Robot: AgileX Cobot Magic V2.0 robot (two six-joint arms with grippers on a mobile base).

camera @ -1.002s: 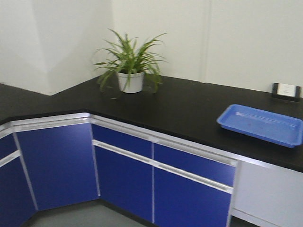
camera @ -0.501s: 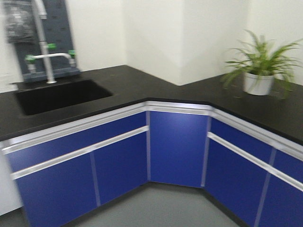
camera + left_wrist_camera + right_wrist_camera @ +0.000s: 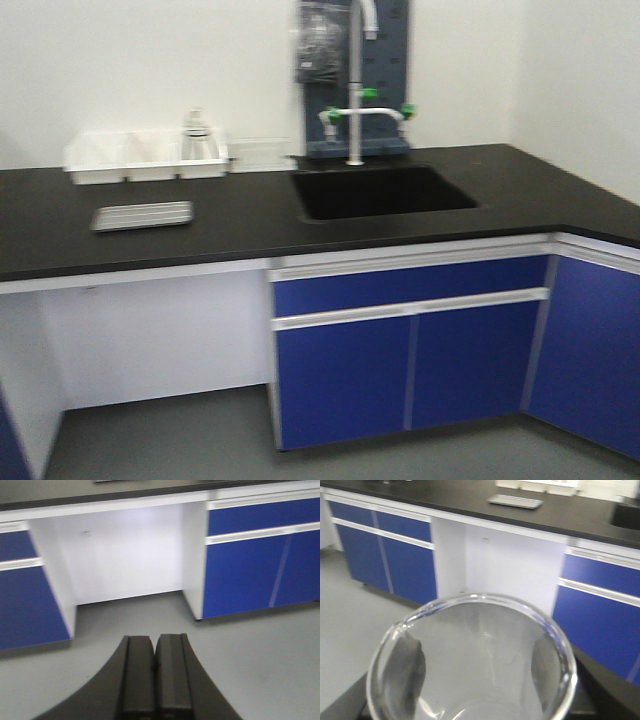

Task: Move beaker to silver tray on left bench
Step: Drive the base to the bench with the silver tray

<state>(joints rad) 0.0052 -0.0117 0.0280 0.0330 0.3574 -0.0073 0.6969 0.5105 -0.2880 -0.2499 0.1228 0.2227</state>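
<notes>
The clear glass beaker fills the right wrist view, seen from above its flared rim, held between my right gripper's dark fingers pressed on both sides. The silver tray lies flat on the left bench at its left part, in front of a white wall; it also shows in the right wrist view, far ahead of the beaker. My left gripper is shut and empty, held over the grey floor a little above bench height.
White plastic baskets with a glass flask stand behind the tray. A black sink with a tap lies to the right. Blue cabinets and an open white knee space sit below.
The front view has swung left: from the plant and blue tray corner, past the sink, to the bench with the silver tray.
</notes>
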